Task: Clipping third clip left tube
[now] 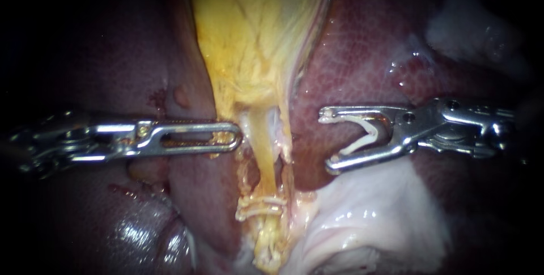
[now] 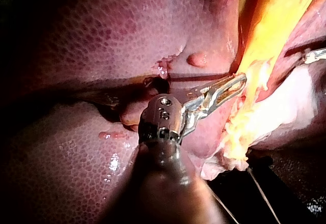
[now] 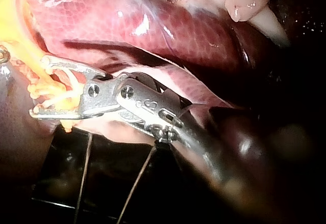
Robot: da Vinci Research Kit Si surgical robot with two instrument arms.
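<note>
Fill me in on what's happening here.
The right instrument carries a white clip between its spread jaws, beside the yellow tube, not yet around it. The left instrument rests its tip against that tube from the other side. Lower down, placed clips cross the tube.

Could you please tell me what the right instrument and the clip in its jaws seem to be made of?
Right instrument: polished metal, judging by its silvery, glinting surface. Clip between its jaws: probably white plastic with a dull finish, pale and opaque; the look leaves that open.
</note>
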